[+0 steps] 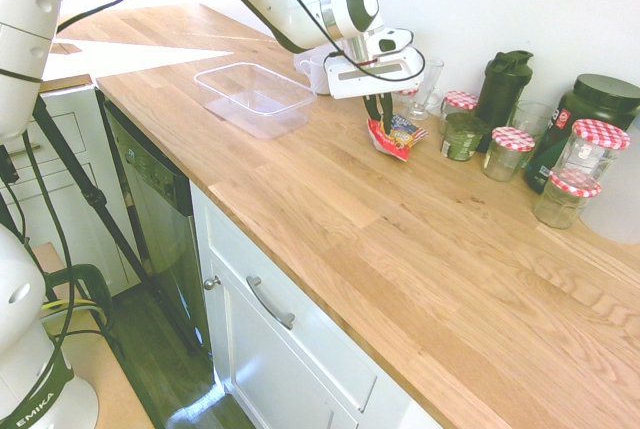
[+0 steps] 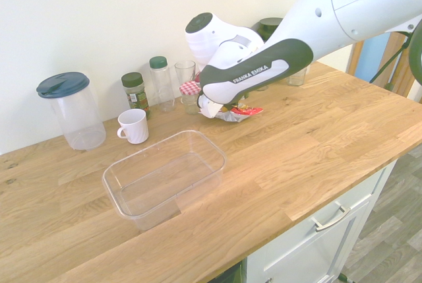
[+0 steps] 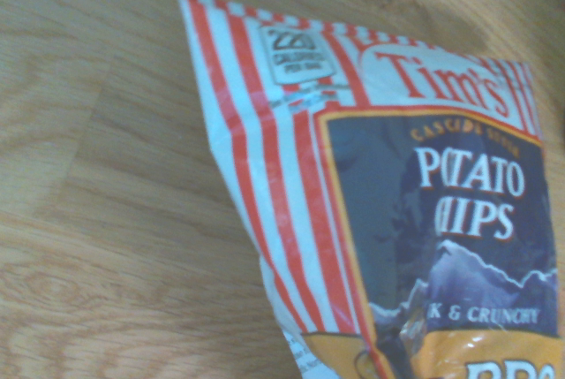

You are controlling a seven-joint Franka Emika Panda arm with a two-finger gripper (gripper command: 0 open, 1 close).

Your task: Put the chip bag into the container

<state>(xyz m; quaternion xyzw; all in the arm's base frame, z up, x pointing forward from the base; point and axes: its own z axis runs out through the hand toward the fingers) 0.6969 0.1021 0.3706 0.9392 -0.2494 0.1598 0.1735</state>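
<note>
Chip bag (image 1: 390, 150): in the first exterior view, it is outside the container (image 1: 268, 127), apart from its rim, on the same worktop (image 1: 330, 239). My gripper (image 1: 381, 126) points down at the bag. My two fingers stand close together, clamped on the crinkled film. I judge the approach and the grasp to be done; no lift is evident, as the bag appears to be at worktop level.

In the second exterior view, my arm (image 2: 257, 72) covers my fingers, so I cannot confirm the grip from this side. The red edge of the bag shows below the arm, well clear of the container. The container stands upright and open at the top, with no bag inside. The mug (image 2: 134, 126) is beside the container.

In the wrist view, the printed front of the bag is close to me. The container cannot be identified there.

Remaining steps, as I judge them: lift the bag, carry it over the container, lower it inside the rim, release it and retract.
</note>
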